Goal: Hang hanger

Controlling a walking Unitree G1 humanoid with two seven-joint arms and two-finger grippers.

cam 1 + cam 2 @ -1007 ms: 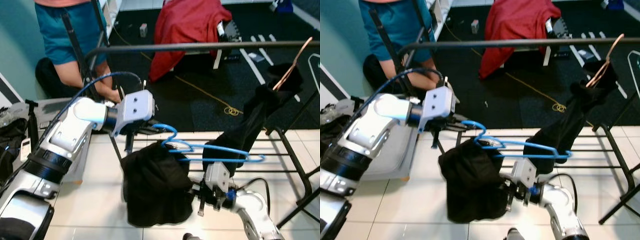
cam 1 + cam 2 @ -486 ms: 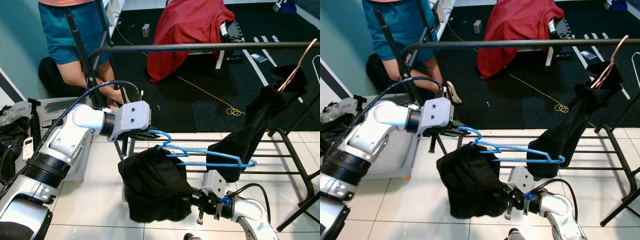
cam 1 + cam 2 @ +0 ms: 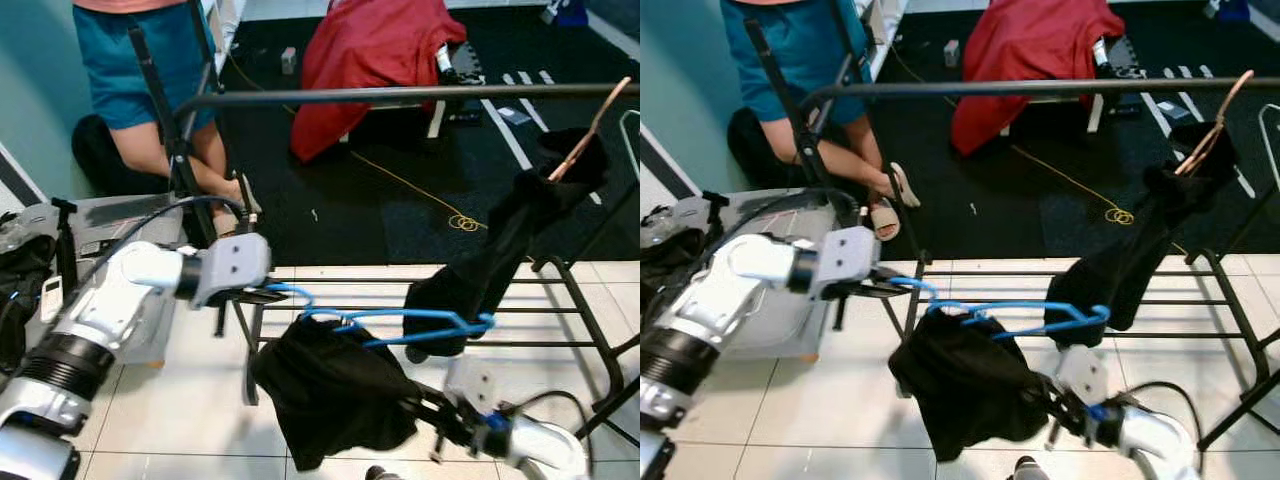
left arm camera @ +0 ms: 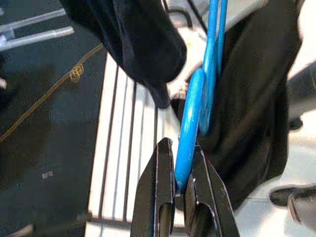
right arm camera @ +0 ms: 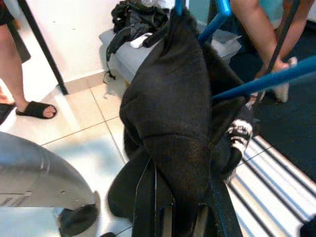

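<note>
We see the bright blue plastic clothes hanger [image 3: 400, 322] held level below the long dark metal clothes rail [image 3: 400, 94], well apart from it and not hooked on. Our left gripper [image 4: 178, 183] has its two black fingers pressed together on the hanger's hook; in the left wrist view the blue hook runs straight between them. A crumpled black garment [image 3: 335, 395] hangs from the hanger's left half, bunched low over the pale tiled floor [image 3: 170, 390]. Our right gripper [image 5: 173, 197] sits low at the garment's lower edge; in the right wrist view black cloth lies between and over its fingers, and we cannot tell whether they are spread or pinching. A second black garment [image 3: 490, 270] droops from a copper-coloured hanger [image 3: 585, 130] at the right end of the rail, and its lower end hangs just beside the blue hanger's right tip. Under the rail, a low black wire shelf [image 3: 560, 300] of the rack spans the floor. Beyond lies a dark carpet [image 3: 390, 200] with a yellow cord [image 3: 420, 190] and a red cloth [image 3: 375, 55] draped over a seat. A person in teal shorts [image 3: 130, 60] sits at the rail's left upright. A grey case [image 3: 110, 215] lies by our left arm.
</note>
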